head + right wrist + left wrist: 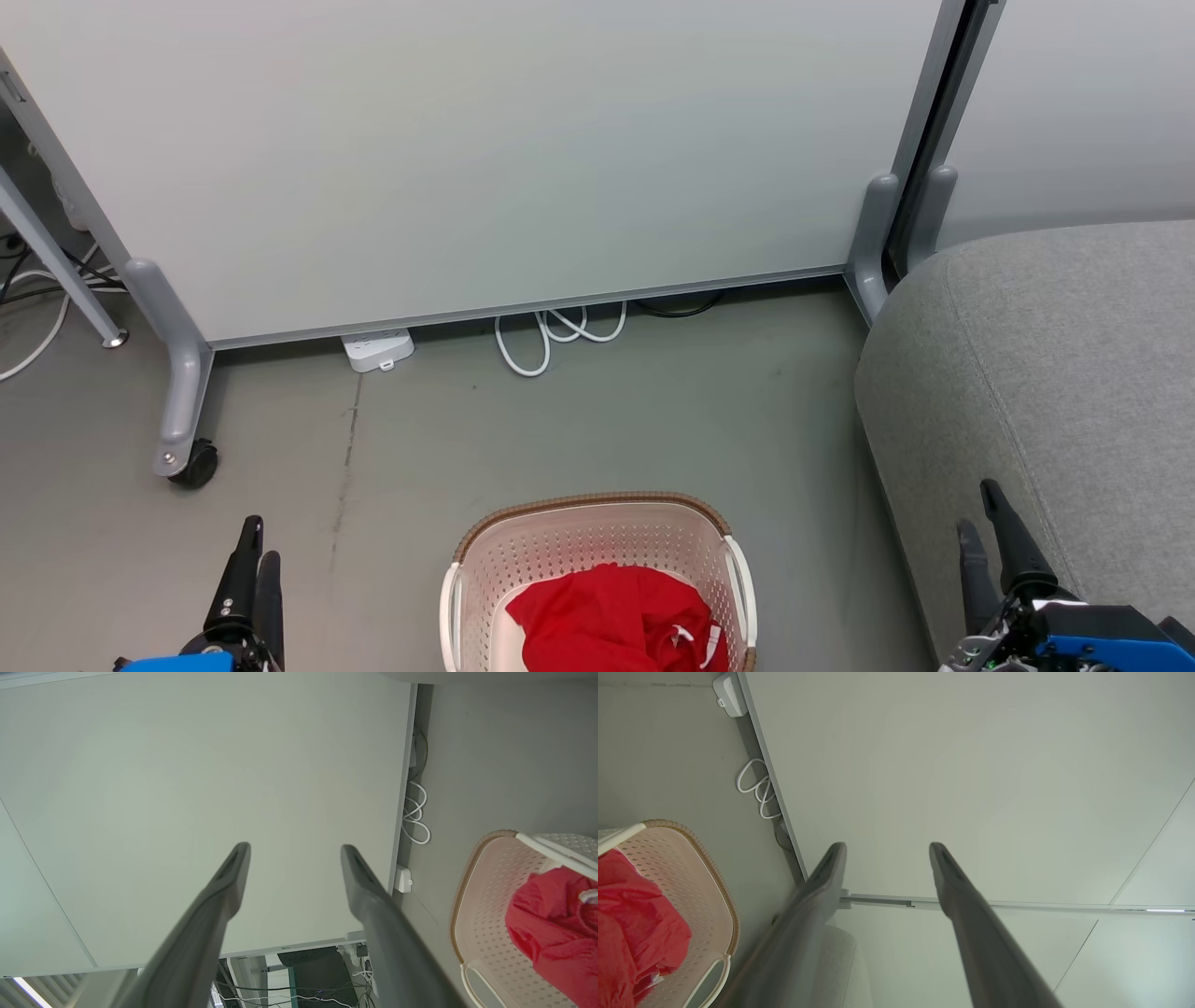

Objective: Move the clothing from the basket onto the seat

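Clothing (607, 618) crumpled red, soft, inside perforated oval basket (579, 551).

— Way into the basket (597, 502)?
— Open from above (walls all round). The sofa (1055, 373) stands near its right, a strip of floor (812, 523) between; panel (467, 140) behind, cable (551, 336) at its foot.

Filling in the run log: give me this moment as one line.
phase: pre-grasp | clothing: in basket | seat: right of basket | left gripper: open, empty | right gripper: open, empty
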Motion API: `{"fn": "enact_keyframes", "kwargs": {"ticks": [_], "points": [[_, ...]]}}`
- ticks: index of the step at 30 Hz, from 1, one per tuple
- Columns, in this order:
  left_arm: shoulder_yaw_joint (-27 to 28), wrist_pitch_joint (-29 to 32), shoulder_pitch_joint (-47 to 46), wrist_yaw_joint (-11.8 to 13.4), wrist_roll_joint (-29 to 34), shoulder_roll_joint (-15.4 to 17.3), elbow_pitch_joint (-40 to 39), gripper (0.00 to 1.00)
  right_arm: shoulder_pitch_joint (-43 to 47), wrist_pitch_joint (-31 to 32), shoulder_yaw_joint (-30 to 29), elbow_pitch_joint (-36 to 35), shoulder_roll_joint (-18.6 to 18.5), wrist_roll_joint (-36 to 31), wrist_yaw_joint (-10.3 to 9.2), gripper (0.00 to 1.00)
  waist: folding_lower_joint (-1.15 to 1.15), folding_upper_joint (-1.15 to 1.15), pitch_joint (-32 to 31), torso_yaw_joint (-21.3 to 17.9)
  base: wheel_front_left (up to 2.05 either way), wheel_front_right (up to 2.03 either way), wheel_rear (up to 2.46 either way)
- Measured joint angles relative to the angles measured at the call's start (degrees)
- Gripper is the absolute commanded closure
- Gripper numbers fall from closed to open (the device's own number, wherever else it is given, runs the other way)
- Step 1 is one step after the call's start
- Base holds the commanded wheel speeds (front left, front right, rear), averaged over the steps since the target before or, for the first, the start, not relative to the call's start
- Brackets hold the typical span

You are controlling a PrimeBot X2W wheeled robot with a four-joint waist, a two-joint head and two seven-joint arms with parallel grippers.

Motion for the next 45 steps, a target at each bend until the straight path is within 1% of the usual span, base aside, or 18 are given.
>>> {"fn": "enact_keyframes", "kwargs": {"ticks": [6,11,17,24,28,36,37,45], "points": [[-0.6,-1.4,0.0,0.3,1.6,0.0,-0.4,0.00,0.0,-1.4,1.0,-0.2,0.0,-2.3,0.00,0.00,0.00,0.00,0.0,0.0,0.00,0.00,0.00],[-1.5,-2.7,0.0,1.0,5.4,0.1,-1.1,0.00,-0.3,-2.8,1.3,-0.5,0.0,-7.1,0.00,0.00,0.00,0.00,0.1,0.0,0.00,0.00,0.00],[-2.7,-4.2,-0.1,2.2,12.5,0.1,-2.4,0.00,-0.4,-4.2,1.2,-1.2,0.0,-15.2,0.00,0.00,0.00,0.00,0.2,0.1,0.00,0.00,0.00],[-4.4,-5.8,-0.2,3.5,22.7,0.2,-3.2,0.00,-0.5,-6.0,1.6,-2.1,0.0,-25.0,0.00,0.00,0.00,0.00,0.3,0.1,0.00,0.00,0.00],[-5.5,-6.7,-0.2,3.7,28.2,0.3,-3.3,0.00,-0.5,-6.6,1.8,-2.7,0.0,-30.9,0.00,0.00,0.00,0.00,0.3,0.0,0.00,0.00,0.00],[-7.0,-8.3,-0.3,3.8,36.8,0.4,-3.4,0.00,-0.5,-7.5,2.5,-3.9,0.0,-39.9,0.00,0.00,0.00,0.00,0.2,0.0,0.00,0.00,0.00],[-7.5,-8.7,-0.3,3.8,38.8,0.4,-3.4,0.00,-0.5,-7.8,2.6,-4.1,-0.1,-41.7,0.00,0.00,0.00,0.00,0.1,0.0,0.00,0.00,0.00],[-8.5,-10.2,-0.4,4.2,45.5,0.5,-3.3,0.00,-0.4,-8.5,2.8,-5.2,-0.1,-48.7,0.00,0.00,0.00,0.00,0.0,0.0,0.00,0.00,0.00]]}}
